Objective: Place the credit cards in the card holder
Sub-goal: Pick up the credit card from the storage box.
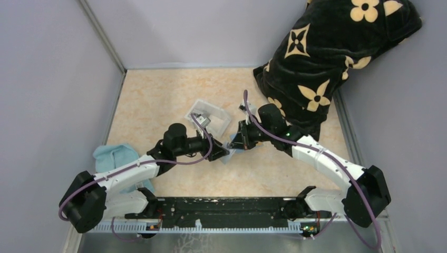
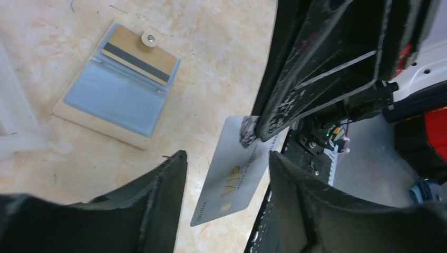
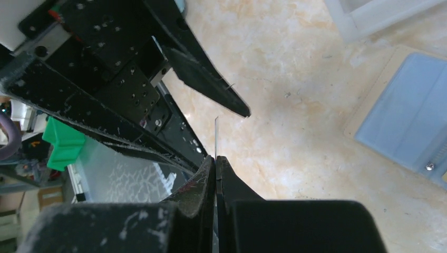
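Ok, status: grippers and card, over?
Right gripper shut on silver card. Left gripper open, straddling it. Card holder lies open, tan card inside. Nothing blocking.

Table top (image 2: pixel 221 47): a beige marbled surface, smooth and low in gloss, is seen flecked with fine marks.
Card holder (image 2: pixel 113 97): a matt tan, leather-like edge is shown around a blue-grey lining with a soft sheen, upper left of the left wrist view.
Snap (image 2: pixel 151 38): a shiny metal stud is set in the tan tab.
Tan-gold card (image 2: pixel 161 60): a smooth face is crossed by a dark stripe.
Silvery card (image 2: pixel 234 179): satin plastic is printed with gold lettering.
Left gripper (image 2: pixel 226 158): matt black plastic is seen rough-edged and scuffed.
Right gripper (image 3: pixel 216 163): the same black plastic is worn whitish.
Tray (image 1: pixel 220 117): clear plastic.
Cloth (image 1: pixel 113 154): light blue, soft-napped.
Blanket (image 1: pixel 327 47): black plush is patterned with cream flowers.
Arm shells (image 1: pixel 321 158): white glossy plastic.
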Controlling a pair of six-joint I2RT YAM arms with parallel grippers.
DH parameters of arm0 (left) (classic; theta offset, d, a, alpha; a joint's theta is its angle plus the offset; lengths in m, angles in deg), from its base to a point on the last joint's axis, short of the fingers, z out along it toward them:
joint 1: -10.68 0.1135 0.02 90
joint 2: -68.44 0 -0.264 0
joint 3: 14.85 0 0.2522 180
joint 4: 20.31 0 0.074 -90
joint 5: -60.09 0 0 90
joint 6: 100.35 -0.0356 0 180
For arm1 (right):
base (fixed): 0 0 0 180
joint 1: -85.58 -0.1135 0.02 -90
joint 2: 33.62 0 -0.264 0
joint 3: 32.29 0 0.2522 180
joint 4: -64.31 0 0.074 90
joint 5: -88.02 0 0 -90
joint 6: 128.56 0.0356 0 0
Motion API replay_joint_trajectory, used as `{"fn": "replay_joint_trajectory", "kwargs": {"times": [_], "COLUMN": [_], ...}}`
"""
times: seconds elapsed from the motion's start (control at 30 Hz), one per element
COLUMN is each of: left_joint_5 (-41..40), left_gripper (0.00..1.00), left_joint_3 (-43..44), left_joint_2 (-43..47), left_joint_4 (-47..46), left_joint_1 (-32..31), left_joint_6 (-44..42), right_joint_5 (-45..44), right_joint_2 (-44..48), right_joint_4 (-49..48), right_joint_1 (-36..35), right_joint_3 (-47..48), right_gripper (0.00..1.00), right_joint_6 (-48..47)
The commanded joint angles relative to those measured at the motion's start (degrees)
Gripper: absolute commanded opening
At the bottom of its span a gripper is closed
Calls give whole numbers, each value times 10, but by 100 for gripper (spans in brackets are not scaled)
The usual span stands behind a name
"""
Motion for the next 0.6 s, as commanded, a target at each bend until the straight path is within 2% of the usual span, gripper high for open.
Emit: {"fn": "replay_joint_trajectory", "kwargs": {"times": [0.0,0.1,0.2,0.23,0.33,0.4,0.47,0.57], "left_joint_5": [44,62,75,76,73,70,60,31], "left_gripper": [60,39,3,0,0,0,0,0], "left_joint_3": [5,9,11,10,4,-3,-3,-1], "left_joint_2": [-14,-25,-35,-38,-39,-39,-42,-51], "left_joint_4": [-44,-46,-45,-42,-50,-65,-73,-77], "left_joint_1": [-1,3,8,10,18,23,25,29], "left_joint_6": [-7,-7,-7,-7,4,16,22,40], "right_joint_5": [63,72,81,85,95,104,102,60], "right_joint_2": [-23,-35,-36,-36,-35,-33,-28,-9], "right_joint_4": [-60,-68,-76,-79,-85,-93,-96,-94], "right_joint_1": [18,27,39,44,61,70,77,81], "right_joint_3": [-5,-6,-6,-6,-5,-5,-7,-13], "right_gripper": [0,0,0,0,0,15,35,53], "right_joint_6": [16,17,20,21,22,23,19,9]}}
